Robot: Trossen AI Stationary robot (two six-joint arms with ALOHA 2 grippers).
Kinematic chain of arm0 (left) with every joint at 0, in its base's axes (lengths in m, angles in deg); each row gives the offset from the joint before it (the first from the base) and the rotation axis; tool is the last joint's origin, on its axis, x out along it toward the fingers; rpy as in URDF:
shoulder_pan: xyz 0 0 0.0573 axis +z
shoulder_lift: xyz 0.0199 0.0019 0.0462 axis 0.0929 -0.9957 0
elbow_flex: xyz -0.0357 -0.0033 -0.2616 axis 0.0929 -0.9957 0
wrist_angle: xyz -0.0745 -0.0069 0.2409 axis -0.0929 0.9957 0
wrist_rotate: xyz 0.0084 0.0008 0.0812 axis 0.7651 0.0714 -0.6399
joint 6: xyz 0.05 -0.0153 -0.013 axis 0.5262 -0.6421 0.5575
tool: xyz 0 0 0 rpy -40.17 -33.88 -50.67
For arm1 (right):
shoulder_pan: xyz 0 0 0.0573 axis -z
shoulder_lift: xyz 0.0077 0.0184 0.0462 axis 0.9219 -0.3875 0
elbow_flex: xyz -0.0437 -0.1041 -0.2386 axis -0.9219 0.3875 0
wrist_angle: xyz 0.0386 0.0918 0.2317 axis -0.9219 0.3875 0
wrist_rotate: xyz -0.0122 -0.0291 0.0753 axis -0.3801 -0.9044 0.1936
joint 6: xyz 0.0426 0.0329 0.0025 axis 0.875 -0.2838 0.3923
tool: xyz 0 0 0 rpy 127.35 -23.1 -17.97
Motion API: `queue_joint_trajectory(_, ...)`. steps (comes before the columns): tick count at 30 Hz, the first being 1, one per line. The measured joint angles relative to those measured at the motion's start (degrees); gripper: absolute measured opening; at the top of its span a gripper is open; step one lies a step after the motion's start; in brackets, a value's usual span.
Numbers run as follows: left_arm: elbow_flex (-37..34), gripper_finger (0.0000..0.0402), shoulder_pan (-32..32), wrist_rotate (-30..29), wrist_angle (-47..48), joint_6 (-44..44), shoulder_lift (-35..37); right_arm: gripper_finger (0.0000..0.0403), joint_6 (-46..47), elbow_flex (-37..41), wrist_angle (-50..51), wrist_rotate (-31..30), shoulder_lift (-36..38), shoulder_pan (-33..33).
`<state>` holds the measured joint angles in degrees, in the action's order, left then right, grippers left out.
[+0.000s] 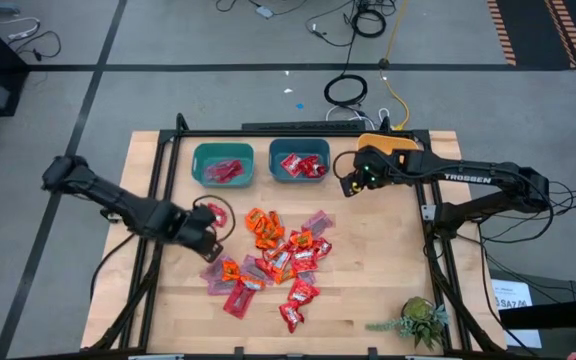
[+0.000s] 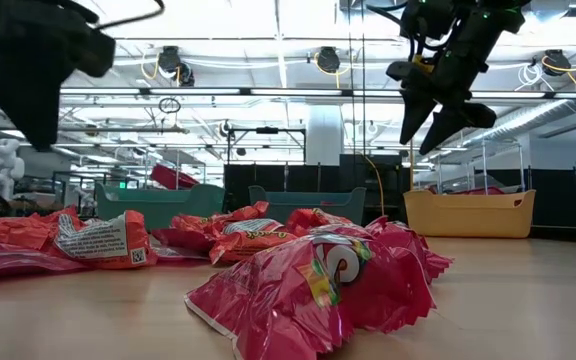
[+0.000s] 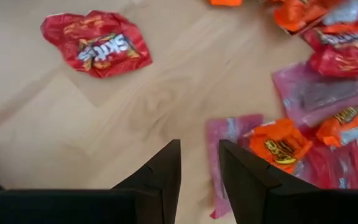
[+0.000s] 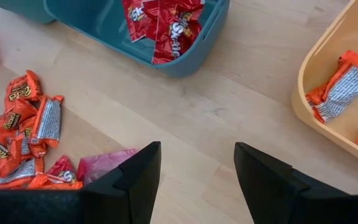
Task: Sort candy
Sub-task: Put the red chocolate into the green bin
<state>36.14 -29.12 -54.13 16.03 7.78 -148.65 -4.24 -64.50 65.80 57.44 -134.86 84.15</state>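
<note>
Red, orange and mauve wrappers make up the candy pile (image 1: 276, 258), which lies loose at the centre of the wooden table (image 1: 388, 280). Some mauve and red packets already sit in the left and right teal bins (image 1: 262, 164) respectively at the far edge, and orange ones in the yellow bin (image 4: 344, 93) to their right.

The left gripper (image 1: 203, 238) hovers at the left edge of the pile, fingers (image 3: 166, 171) parted by a narrow gap, holding nothing. The right gripper (image 1: 351, 180) hangs between the right teal bin and the yellow bin, its fingers (image 4: 143, 171) spread wider, also empty.

Hazards, as judged from this position:

- The wrappers overlap. A narrow gap descending at the pile's edge may pinch two packets at once or slide off a flat one.
- Red and mauve wrappers lie mixed together. A grasp on the wrong layer would place a packet in the wrong bin.
- One red packet (image 3: 97, 45) lies apart from the pile and may be overlooked.
- If both arms reach the pile together, they may collide.
</note>
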Motion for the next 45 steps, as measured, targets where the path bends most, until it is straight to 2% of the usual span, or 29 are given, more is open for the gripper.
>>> queue_joint_trajectory(4, 0.00, 0.0118, -3.02, -4.04, -3.00, -1.18, 0.00, 0.0196, 0.00, 0.00, -0.37, 0.02, 0.00, -0.52)
queue_joint_trajectory(7, 0.00, 0.0118, -3.34, -4.20, -5.52, -0.97, 0.00, 0.0196, 0.00, 0.00, -1.01, 0.13, 0.00, -0.60)
queue_joint_trajectory(18, -0.02, 0.0120, -3.17, -5.04, -5.74, -1.13, 0.00, 0.0196, 0.20, 0.02, -2.08, 0.35, 0.00, -0.58)
queue_joint_trajectory(21, -0.02, 0.0132, -3.19, -5.30, -4.40, -1.26, 0.00, 0.0196, 0.61, 0.02, -2.08, 0.33, 0.00, -0.58)
queue_joint_trajectory(28, -0.07, 0.0188, -3.19, -6.35, -2.72, -1.19, 0.00, 0.0196, 1.49, 0.02, -2.06, 0.33, 0.00, -0.58)
queue_joint_trajectory(41, -0.18, 0.0195, -3.36, -5.42, -3.37, -0.83, 0.00, 0.0196, 6.29, 0.02, -2.02, 0.04, 0.00, -2.59)
queue_joint_trajectory(45, -1.64, 0.0195, -3.34, -2.83, -3.39, -0.80, 0.00, 0.0196, 9.41, 0.01, -2.02, 0.02, 0.00, -4.94)
